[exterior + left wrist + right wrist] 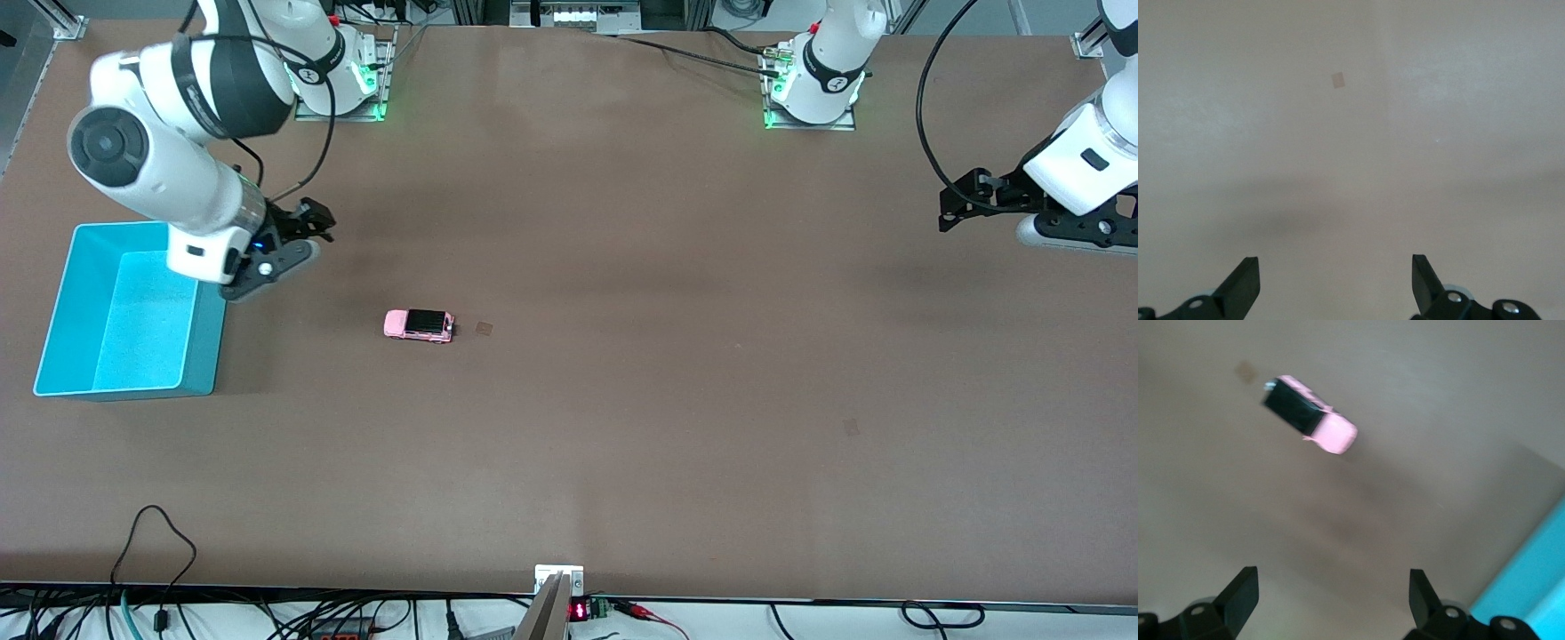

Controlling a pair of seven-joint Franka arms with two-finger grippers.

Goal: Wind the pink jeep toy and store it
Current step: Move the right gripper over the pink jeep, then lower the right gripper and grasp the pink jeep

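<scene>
Broad brown matte tabletop (622, 427) fills the front view, with the two arm bases along its upper edge. Open-topped cyan plastic bin (124, 311), rectangular, sits at the right arm's end of the tabletop; nothing visible inside it; one cyan corner of it also shows in the right wrist view (1531, 587). Right gripper (313, 220) is up in the air over bare tabletop just beside the bin's wall, on the side toward the middle of the tabletop. Its black fingers (1238, 590) stand wide apart in the right wrist view, holding nothing, bare brown surface showing between them. Left gripper (965, 200) hangs over the left arm's end of the tabletop, well apart from everything else; that arm waits. Its black fingers (1241, 280) are likewise spread wide and empty, only plain surface between them. Tiny light-pink jeep toy (419, 324) with a black ribbed roof panel and dark wheels rests on its wheels on the tabletop, between the bin and the middle, well apart from the bin and nearer to the front camera than the right gripper. Neither gripper touches it. In the right wrist view the toy (1310, 414) lies clear of the fingers, black roof up. Small darker square mark (484, 329) on the tabletop lies just beside the toy, toward the left arm's end; a similar faint patch (1338, 81) shows in the left wrist view.
</scene>
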